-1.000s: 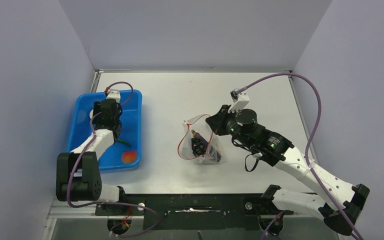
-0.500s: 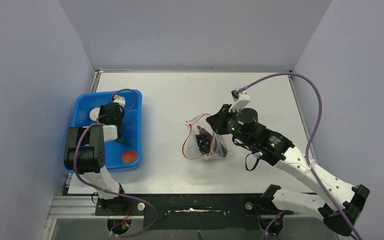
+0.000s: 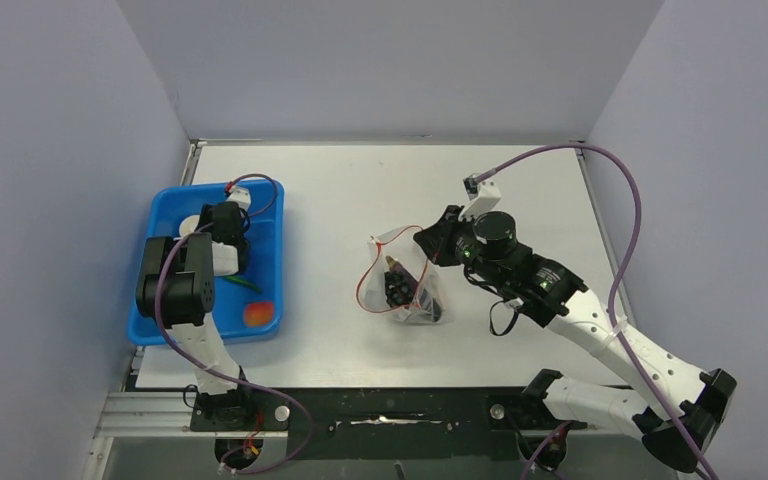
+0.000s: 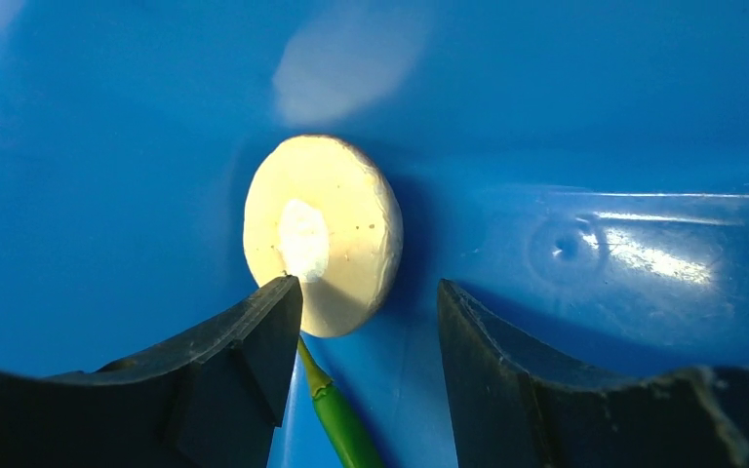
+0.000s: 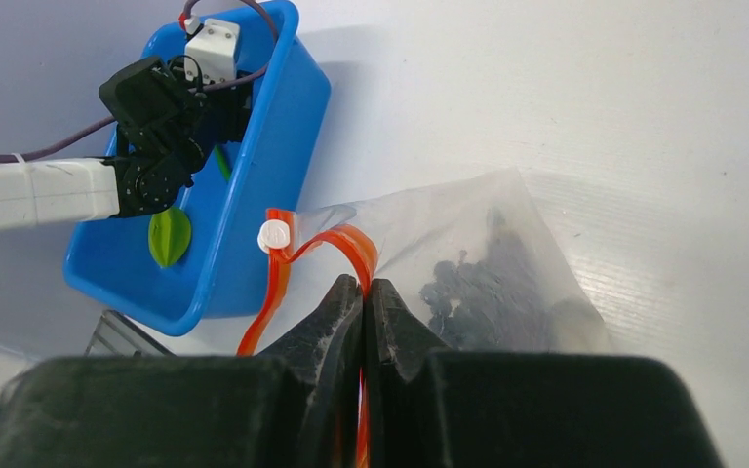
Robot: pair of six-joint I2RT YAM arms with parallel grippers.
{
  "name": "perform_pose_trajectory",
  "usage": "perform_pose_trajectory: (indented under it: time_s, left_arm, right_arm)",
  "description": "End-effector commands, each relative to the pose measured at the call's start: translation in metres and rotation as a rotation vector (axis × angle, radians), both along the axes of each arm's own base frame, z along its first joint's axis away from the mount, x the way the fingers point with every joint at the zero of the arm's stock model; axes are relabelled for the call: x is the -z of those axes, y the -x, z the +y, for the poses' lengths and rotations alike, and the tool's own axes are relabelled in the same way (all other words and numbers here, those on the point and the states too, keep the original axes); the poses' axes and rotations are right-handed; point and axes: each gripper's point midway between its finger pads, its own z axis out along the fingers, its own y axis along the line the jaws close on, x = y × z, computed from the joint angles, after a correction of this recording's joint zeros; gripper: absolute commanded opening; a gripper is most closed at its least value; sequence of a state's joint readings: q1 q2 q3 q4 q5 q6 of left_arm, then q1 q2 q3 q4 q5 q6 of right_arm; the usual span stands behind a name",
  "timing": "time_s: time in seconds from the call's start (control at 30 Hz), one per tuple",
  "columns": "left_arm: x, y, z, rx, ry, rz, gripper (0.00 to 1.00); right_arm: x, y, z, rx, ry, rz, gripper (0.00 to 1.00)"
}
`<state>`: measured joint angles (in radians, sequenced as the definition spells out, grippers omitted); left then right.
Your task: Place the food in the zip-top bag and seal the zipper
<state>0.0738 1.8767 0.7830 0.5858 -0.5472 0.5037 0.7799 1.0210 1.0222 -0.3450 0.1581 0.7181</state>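
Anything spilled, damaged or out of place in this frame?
Nothing stands out. The right gripper pinches the zipper of the zip-top bag, grape bunch inside; the left gripper hangs open by the pale disc in the blue tray.

Left hand [image 4: 369,297] spread; right hand [image 5: 364,288] clamped

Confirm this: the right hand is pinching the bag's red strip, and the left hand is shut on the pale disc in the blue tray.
Wrong on the left hand: the left wrist view shows it open, the pale disc lying unclamped in the blue tray. The right hand does pinch the red strip of the bag.
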Motion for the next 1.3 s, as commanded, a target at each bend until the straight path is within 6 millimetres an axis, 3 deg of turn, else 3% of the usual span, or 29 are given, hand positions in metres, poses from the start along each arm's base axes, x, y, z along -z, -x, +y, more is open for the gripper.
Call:
perform_pose_trajectory:
  time_s: [0.0, 0.2, 0.33, 0.63, 1.27]
  left_arm:
    - [-0.029, -0.021, 0.010, -0.023, -0.047, -0.119, 0.51]
    - [-0.035, -0.020, 0.012, -0.033, -0.065, -0.139, 0.39]
    - [-0.040, -0.022, 0.012, -0.030, -0.057, -0.161, 0.22]
    - [-0.051, -0.020, 0.009, -0.036, -0.025, -0.180, 0.01]
    - [-0.112, -0.005, -0.018, -0.072, 0.252, -0.243, 0.00]
  right_arm:
    - [-0.043, -0.007, 0.005, -0.008, -0.102, -0.090, 0.00]
    - [-0.040, -0.009, 0.006, -0.014, -0.106, -0.082, 0.00]
    - [-0.040, -0.009, 0.005, -0.018, -0.113, -0.076, 0.00]
    - [-0.041, -0.008, 0.003, -0.015, -0.129, -0.076, 0.00]
    - [-0.018, -0.011, -0.005, 0.026, -0.107, -0.040, 0.00]
